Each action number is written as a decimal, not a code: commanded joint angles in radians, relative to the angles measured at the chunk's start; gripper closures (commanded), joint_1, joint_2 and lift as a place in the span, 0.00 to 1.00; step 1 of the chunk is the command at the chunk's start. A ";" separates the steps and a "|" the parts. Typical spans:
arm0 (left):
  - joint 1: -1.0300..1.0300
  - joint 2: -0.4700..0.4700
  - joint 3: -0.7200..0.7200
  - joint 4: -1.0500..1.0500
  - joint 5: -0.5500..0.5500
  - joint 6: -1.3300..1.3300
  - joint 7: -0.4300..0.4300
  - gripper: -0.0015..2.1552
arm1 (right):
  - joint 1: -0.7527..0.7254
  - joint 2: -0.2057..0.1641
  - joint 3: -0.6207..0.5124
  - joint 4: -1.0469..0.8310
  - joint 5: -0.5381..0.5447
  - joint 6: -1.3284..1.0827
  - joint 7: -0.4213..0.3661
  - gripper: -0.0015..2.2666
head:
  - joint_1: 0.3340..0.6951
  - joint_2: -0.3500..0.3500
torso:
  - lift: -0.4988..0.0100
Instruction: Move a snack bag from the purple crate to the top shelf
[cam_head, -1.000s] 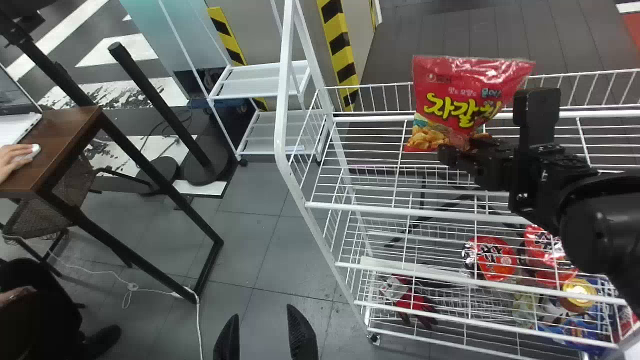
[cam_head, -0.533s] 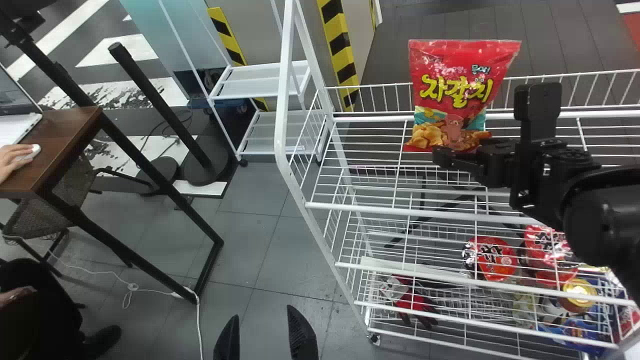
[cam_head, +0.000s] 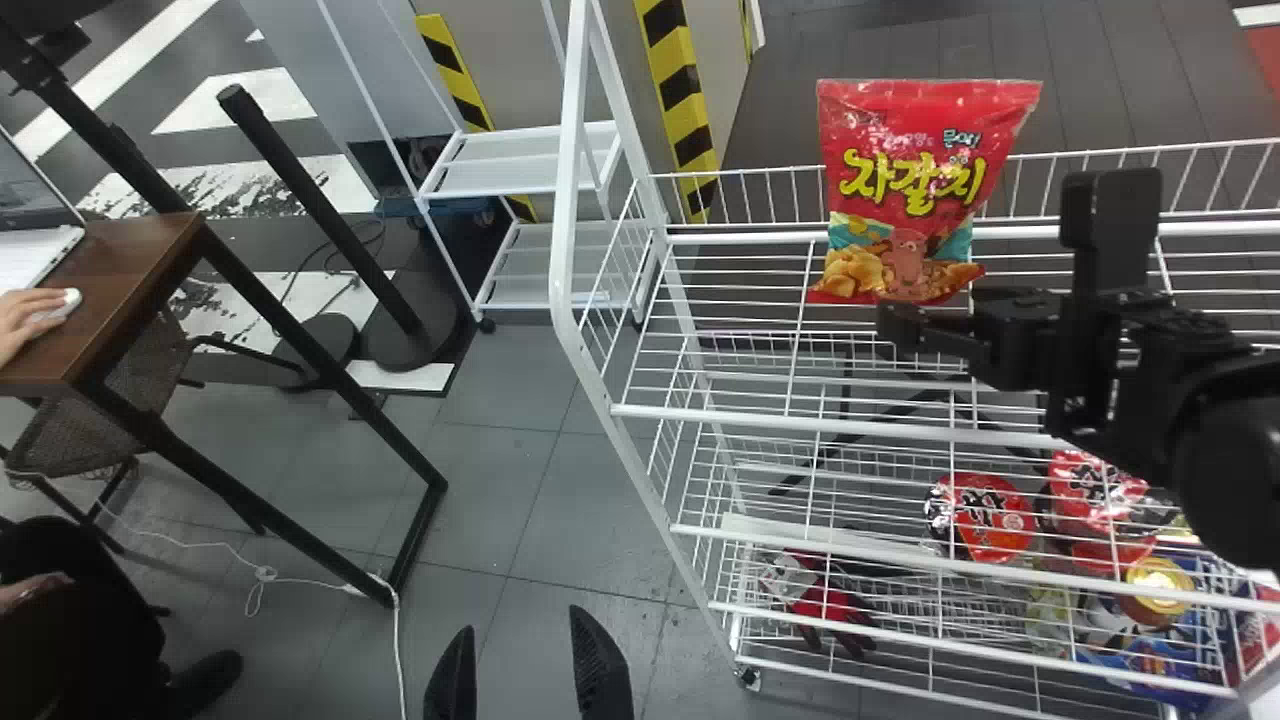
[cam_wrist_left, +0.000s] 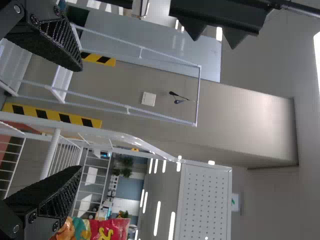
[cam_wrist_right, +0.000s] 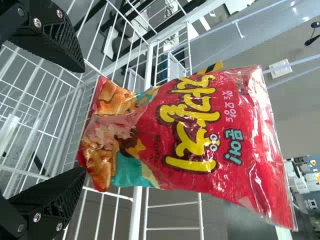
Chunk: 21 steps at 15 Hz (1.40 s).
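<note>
- The snack bag (cam_head: 915, 190) is standing on the top shelf (cam_head: 800, 422).
- My right gripper (cam_wrist_right: 85, 120) is gaping beside it; my left gripper (cam_wrist_left: 81, 119) is gaping too.
- I'm judging release done, needing a gentle retreat next.

Gap between bag (cam_head: 915, 170) and frame (cam_head: 565, 220)

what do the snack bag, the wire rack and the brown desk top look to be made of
The snack bag looks like glossy printed plastic film, perhaps foil-lined: it shows creases and bright glints. The wire rack looks like metal with smooth white paint or coating, given its thin rods and rounded frame. The brown desk top seems wood or laminate, dark with a slight sheen.
</note>
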 joint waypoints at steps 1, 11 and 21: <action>-0.004 0.002 0.000 -0.001 0.002 -0.003 0.001 0.06 | 0.134 -0.031 -0.066 -0.155 -0.002 0.004 0.033 0.06 | 1.00 1.00 | 0.98; -0.093 0.009 -0.072 0.111 -0.021 -0.126 0.087 0.06 | 0.651 -0.184 -0.294 -0.333 0.040 -0.693 0.094 0.06 | 1.00 0.72 | 0.98; -0.125 0.043 -0.215 -0.108 -0.100 0.390 0.051 0.04 | 0.756 -0.168 -0.273 -0.155 0.144 -1.089 0.014 0.06 | 1.00 0.40 | 0.98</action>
